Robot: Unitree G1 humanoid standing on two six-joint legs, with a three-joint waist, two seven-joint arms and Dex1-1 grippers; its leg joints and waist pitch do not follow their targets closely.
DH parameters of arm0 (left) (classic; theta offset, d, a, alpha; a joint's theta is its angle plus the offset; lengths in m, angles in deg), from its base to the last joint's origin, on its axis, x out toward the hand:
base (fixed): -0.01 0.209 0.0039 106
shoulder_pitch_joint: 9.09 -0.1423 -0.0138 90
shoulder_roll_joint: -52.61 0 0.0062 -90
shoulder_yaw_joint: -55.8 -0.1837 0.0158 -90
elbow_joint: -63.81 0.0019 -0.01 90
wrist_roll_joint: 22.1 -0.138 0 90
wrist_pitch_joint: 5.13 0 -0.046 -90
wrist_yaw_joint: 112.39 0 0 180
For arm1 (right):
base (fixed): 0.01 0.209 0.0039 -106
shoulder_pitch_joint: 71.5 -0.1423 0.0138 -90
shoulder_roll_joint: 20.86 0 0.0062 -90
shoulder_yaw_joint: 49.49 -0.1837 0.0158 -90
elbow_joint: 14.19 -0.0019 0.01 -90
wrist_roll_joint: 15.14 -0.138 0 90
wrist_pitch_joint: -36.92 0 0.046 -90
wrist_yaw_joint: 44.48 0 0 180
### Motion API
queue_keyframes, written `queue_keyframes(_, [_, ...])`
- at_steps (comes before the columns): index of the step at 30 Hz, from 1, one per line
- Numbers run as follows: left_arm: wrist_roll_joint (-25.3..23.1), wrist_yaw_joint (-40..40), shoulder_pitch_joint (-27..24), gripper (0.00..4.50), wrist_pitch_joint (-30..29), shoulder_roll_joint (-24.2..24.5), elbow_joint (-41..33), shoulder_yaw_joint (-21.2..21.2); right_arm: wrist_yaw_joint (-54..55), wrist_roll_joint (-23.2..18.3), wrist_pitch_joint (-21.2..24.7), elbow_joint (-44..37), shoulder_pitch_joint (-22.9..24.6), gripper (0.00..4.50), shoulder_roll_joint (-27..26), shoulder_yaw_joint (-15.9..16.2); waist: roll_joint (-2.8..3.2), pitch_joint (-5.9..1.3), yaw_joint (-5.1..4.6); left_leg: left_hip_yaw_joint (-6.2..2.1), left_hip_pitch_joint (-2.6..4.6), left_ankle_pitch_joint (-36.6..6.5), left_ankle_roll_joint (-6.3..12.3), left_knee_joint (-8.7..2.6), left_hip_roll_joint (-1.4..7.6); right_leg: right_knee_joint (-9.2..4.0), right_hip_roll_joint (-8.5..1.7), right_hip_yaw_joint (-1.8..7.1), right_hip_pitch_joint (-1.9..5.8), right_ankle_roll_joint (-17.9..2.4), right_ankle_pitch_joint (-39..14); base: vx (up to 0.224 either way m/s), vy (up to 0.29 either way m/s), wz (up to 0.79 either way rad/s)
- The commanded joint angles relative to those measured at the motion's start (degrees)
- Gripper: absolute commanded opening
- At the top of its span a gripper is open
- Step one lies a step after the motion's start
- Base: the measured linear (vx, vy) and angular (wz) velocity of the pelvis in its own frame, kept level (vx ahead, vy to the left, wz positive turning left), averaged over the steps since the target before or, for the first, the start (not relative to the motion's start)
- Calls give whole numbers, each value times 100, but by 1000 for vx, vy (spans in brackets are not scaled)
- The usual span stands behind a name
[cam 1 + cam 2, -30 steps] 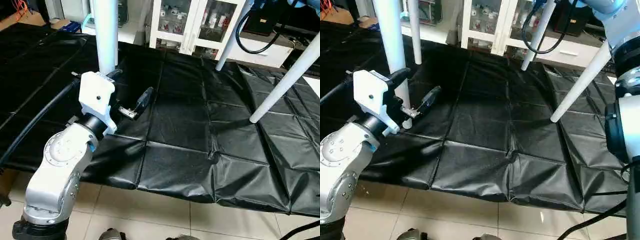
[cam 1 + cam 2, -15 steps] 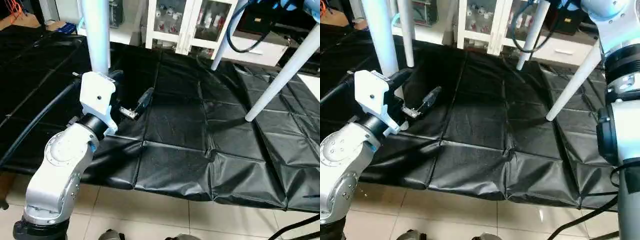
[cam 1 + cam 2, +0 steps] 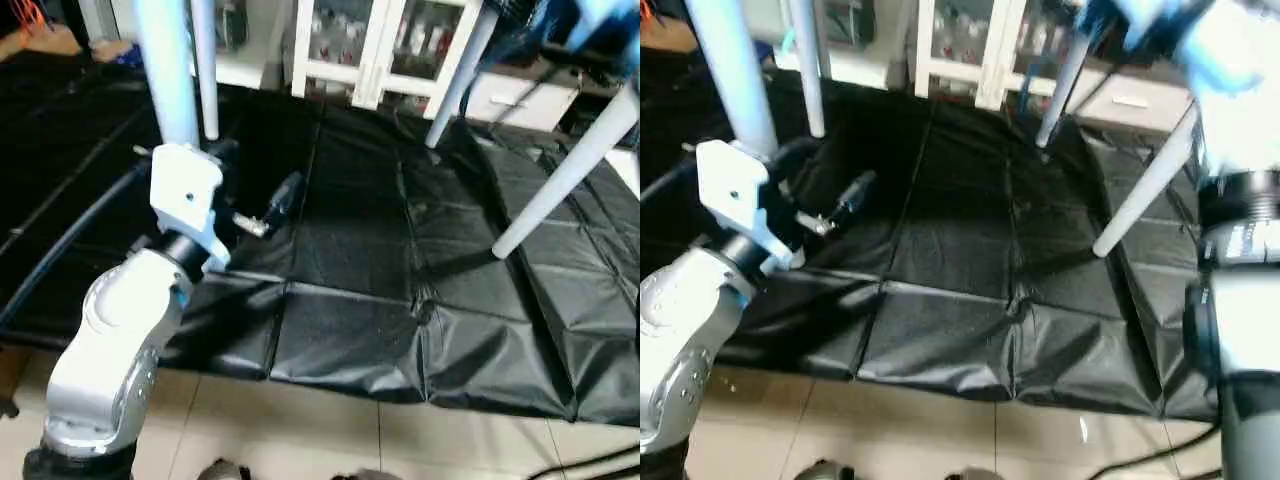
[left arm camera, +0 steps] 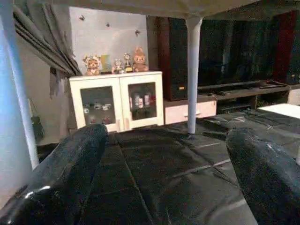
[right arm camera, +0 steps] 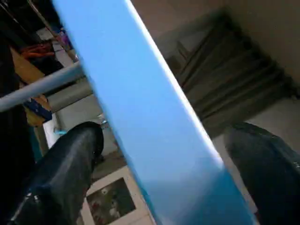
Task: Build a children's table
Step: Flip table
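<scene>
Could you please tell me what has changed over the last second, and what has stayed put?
The right arm has swung and shows blurred with motion at the right edge. The table's near left leg has shifted slightly leftward. The left gripper stays open, empty and in place, and the legs' feet remain on the black mat.

A home living room: a white glass-door cabinet (image 4: 119, 101) topped with teddy figurines (image 4: 114, 61), and curtains (image 4: 44, 44).

My view has barely swung, so the legs really did slide. My right gripper (image 5: 159, 187) has let its fingers (image 5: 65, 178) spread wide around the table edge (image 5: 140, 117), and my right arm (image 3: 1240, 250) now looks, through the blur, shifted sideways.
</scene>
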Motion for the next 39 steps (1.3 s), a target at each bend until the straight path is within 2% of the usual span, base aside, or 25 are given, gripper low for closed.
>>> queue_keyframes(1, [60, 55, 201, 450, -107, -21, 51, -23, 74, 4, 133, -342, 33, 448, 167, -145, 155, -422, -22, -248, 244, -1977, -319, -517, 411, -494, -498, 379, 203, -1015, -1604, 0, 0, 0])
queue_keyframes(2, [60, 55, 201, 450, -107, -21, 51, -23, 74, 4, 133, -342, 33, 448, 167, -145, 154, -420, -23, -256, 248, -2046, -342, -519, 409, -504, -503, 379, 201, -970, -1706, 0, 0, 0])
queue_keyframes(3, [73, 79, 218, 450, -107, -15, 61, -25, 56, -52, 77, -486, 61, 448, 172, -202, 201, -415, -22, -278, 232, -2112, -378, -522, 407, -506, -513, 380, 198, -918, -1794, 0, 0, 0])
queue_keyframes(6, [87, 81, 217, 450, -117, -14, 60, -22, -73, -241, -96, -788, 179, 448, 157, -311, 170, -440, -29, -283, 215, -2029, -356, -527, 415, -505, -521, 383, 214, -856, -1679, 0, 0, 0])
queue_keyframes(7, [101, 86, 209, 450, -115, -20, 61, -19, -307, -604, -237, -1117, 342, 448, 90, -358, 178, -441, -29, -270, 201, -1929, -293, -523, 407, -508, -523, 390, 229, -878, -1554, 0, 0, 0])
queue_keyframes(9, [111, 83, 205, 450, -113, -17, 60, -19, -387, -757, -233, -1318, 449, 448, 70, -377, 177, -457, -11, -271, 195, -1753, -221, -526, 421, -489, -532, 395, 251, -883, -1368, 0, 0, 0])
queue_keyframes(11, [178, 39, 170, 450, -163, -57, 36, 10, -682, -1451, 18, -2363, 1030, 448, -78, -307, 158, -456, 5, -261, 178, -1494, -77, -529, 430, -463, -531, 409, 269, -906, -1143, 0, 0, 0])
queue_keyframes(13, [180, 37, 165, 450, -166, -55, 35, 12, -681, -1491, 78, -2462, 1095, 448, -95, -289, 186, -468, 20, -268, 181, -1391, -49, -535, 441, -454, -542, 410, 277, -906, -1108, 0, 0, 0])
queue_keyframes(14, [179, 45, 162, 450, -205, -33, 31, 2, -590, -1413, 276, -2710, 1382, 448, -152, -185, 228, -472, 5, -269, 194, -1412, -85, -536, 433, -464, -523, 390, 259, -990, -1163, 0, 0, 0])
queue_keyframes(15, [173, 47, 171, 450, -232, -15, 40, -17, -478, -1286, 396, -2889, 1629, 448, -196, -104, 219, -458, 12, -263, 189, -1381, -98, -545, 428, -484, -517, 399, 268, -959, -1166, 0, 0, 0])
queue_keyframes(16, [172, 48, 175, 450, -232, -12, 48, -18, -444, -1254, 405, -2929, 1679, 448, -211, -89, 229, -428, 1, -274, 202, -1603, -165, -571, 431, -506, -522, 396, 250, -919, -1445, 0, 0, 0])
queue_keyframes(18, [172, 50, 185, 450, -232, -8, 66, -19, -364, -1192, 447, -3047, 1806, 448, -254, -57, 221, -445, -12, -279, 251, -1876, -257, -556, 411, -556, -528, 382, 232, -836, -1817, 0, 0, 0])
queue_keyframes(22, [276, -283, 138, 450, -525, -261, 154, 228, -39, -1765, 1284, -3742, 2575, 448, -589, -160, 241, -420, -6, -282, 247, -1879, -260, -571, 410, -580, -527, 412, 228, -678, -1974, 0, 0, 0])
queue_keyframes(23, [318, -494, 7, 450, -673, -431, 202, 361, 317, -1971, 1866, -3986, 3008, 448, -758, -277, 203, -412, -23, -309, 255, -2007, -290, -590, 412, -602, -524, 389, 226, -578, -2210, 0, 0, 0])
queue_keyframes(24, [343, -578, -68, 450, -716, -499, 216, 401, 531, -2074, 2201, -4147, 3229, 448, -809, -342, 212, -394, -25, -309, 261, -2022, -302, -603, 414, -633, -519, 394, 218, -523, -2280, 0, 0, 0])
queue_keyframes(25, [327, -591, -166, 450, -725, -504, 187, 364, 709, -2201, 2454, -4305, 3423, 448, -856, -388, 149, -407, -43, -313, 266, -2073, -318, -597, 396, -658, -516, 380, 221, -424, -2426, 0, 0, 0])
queue_keyframes(27, [100, -751, -534, 450, -706, -538, 52, 216, 1314, -2610, 3260, -4738, 4121, 448, -1033, -491, 167, -426, -35, -321, 257, -2057, -325, -591, 379, -657, -529, 367, 227, -364, -2538, 0, 0, 0])
queue_keyframes(28, [4, -860, -867, 450, -768, -602, -74, 106, 1817, -2960, 3779, -5144, 4787, 448, -1243, -568, 208, -414, -20, -313, 256, -1919, -290, -614, 385, -689, -523, 383, 208, -235, -2439, 0, 0, 0])
queue_keyframes(29, [-26, -905, -1025, 450, -771, -637, -120, 72, 2049, -3070, 3998, -5318, 5094, 448, -1351, -602, 272, -437, 8, -324, 278, -1868, -309, -638, 408, -703, -531, 394, 213, -160, -2337, 0, 0, 0])
queue_keyframes(31, [-86, -947, -1275, 450, -632, -678, -97, 43, 2370, -3124, 4240, -5479, 5537, 448, -1552, -626, 212, -449, -55, -349, 238, -1966, -329, -673, 395, -710, -497, 356, 245, -163, -2316, 0, 0, 0])
queue_keyframes(32, [-167, -993, -1368, 450, -437, -699, -9, 62, 2458, -3020, 4245, -5477, 5705, 448, -1662, -587, 306, -461, -46, -352, 260, -2033, -365, -658, 386, -709, -518, 361, 226, -153, -2342, 0, 0, 0])
queue_keyframes(33, [-207, -1016, -1413, 450, -341, -709, 34, 71, 2502, -2969, 4247, -5476, 5788, 448, -1716, -568, 306, -461, -46, -352, 260, -2033, -365, -658, 386, -709, -518, 361, 226, -153, -2342, 0, 0, 0])
queue_keyframes(34, [-211, -1075, -1640, 450, 67, -859, 282, 195, 2618, -2323, 4093, -5457, 6172, 448, -1964, -458, 212, -407, -92, -347, 198, -2110, -340, -661, 370, -806, -533, 352, 221, -57, -2618, 0, 0, 0])
queue_keyframes(36, [-490, -1176, -1879, 450, 684, -910, 467, 184, 2664, -1638, 3970, -5614, 6441, 448, -2084, -431, 197, -396, -108, -349, 203, -2125, -326, -670, 344, -863, -559, 344, 236, 109, -3084, 0, 0, 0])
queue_keyframes(39, [-752, -1244, -2016, 450, 899, -795, 530, 72, 2707, -1627, 3948, -5787, 6618, 448, -2107, -466, 200, -412, -158, -380, 239, -2211, -306, -700, 361, -892, -545, 313, 233, 271, -3174, 0, 0, 0])
